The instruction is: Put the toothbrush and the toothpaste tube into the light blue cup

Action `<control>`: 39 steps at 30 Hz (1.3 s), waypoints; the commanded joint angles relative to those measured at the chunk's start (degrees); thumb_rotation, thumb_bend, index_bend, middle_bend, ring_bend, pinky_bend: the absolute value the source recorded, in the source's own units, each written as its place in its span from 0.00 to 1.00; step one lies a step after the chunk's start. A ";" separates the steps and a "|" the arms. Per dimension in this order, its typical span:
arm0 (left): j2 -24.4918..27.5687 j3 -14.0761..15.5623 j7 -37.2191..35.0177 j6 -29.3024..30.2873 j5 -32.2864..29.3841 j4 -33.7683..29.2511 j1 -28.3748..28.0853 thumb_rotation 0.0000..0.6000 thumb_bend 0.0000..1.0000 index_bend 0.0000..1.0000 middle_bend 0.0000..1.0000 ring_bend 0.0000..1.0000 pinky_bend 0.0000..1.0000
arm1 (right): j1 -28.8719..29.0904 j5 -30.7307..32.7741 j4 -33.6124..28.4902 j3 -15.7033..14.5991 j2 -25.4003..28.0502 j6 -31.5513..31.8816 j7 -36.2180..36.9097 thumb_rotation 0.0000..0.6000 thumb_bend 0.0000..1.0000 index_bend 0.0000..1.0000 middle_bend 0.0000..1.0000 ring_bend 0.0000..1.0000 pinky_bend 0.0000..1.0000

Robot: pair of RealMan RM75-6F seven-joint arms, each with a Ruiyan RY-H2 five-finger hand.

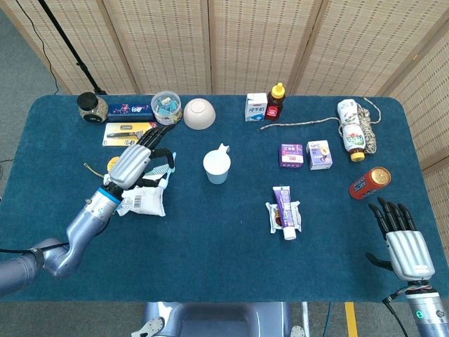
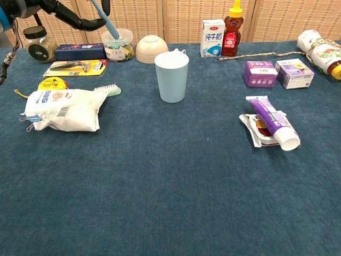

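Observation:
The light blue cup [image 1: 217,167] [image 2: 171,76] stands upright mid-table. My left hand [image 1: 132,165] [image 2: 74,18] is raised above the table left of the cup and pinches a blue toothbrush [image 2: 105,22], which slants down to the right. A mint-green brush [image 2: 109,89] [image 1: 166,168] lies on the cloth beside a white bag. The purple toothpaste tube [image 1: 285,209] [image 2: 270,120] lies on a white wrapper to the right of the cup. My right hand [image 1: 405,246] hovers open near the front right edge, holding nothing; the chest view does not show it.
A white bag [image 1: 145,200] [image 2: 64,109] lies below my left hand. Along the back stand a jar [image 2: 117,44], a white bowl [image 1: 199,114], a milk carton [image 1: 255,107] and a honey bottle [image 1: 276,102]. Two purple boxes [image 1: 306,155] and a red can [image 1: 370,182] sit right.

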 commanded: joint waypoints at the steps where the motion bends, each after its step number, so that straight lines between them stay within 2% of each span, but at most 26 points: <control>1: 0.25 -3.24 -0.82 -6.40 -5.20 -2.21 -2.99 1.00 0.39 0.59 0.00 0.00 0.00 | -0.01 0.29 0.23 0.24 -0.14 0.19 -0.33 1.00 0.00 0.00 0.00 0.00 0.00; 7: -1.50 -6.91 -1.88 -13.61 -10.21 -2.90 -6.86 1.00 0.39 0.58 0.00 0.00 0.00 | -0.47 0.31 0.48 0.76 -0.38 1.85 -1.18 1.00 0.00 0.00 0.00 0.00 0.00; 15: -6.00 -9.52 2.19 -16.41 -14.24 0.06 -10.37 1.00 0.39 0.58 0.00 0.00 0.00 | -0.28 1.16 0.92 0.94 -0.40 1.10 -0.60 1.00 0.00 0.00 0.00 0.00 0.00; 21: -10.26 -11.82 -1.50 -21.43 -19.32 3.26 -12.30 1.00 0.39 0.58 0.00 0.00 0.00 | 0.09 2.40 1.43 1.30 -0.46 -0.02 0.03 1.00 0.00 0.00 0.00 0.00 0.00; 28: -14.59 -12.62 -3.88 -23.44 -19.65 9.18 -13.39 1.00 0.39 0.58 0.00 0.00 0.00 | 0.54 3.12 1.82 1.19 -0.32 -1.60 1.71 1.00 0.00 0.00 0.00 0.00 0.00; 39: -20.76 -13.33 -9.25 -25.46 -16.81 18.56 -14.41 1.00 0.39 0.55 0.00 0.00 0.00 | 1.12 4.70 2.66 1.55 -0.77 -3.13 1.78 1.00 0.00 0.00 0.00 0.00 0.00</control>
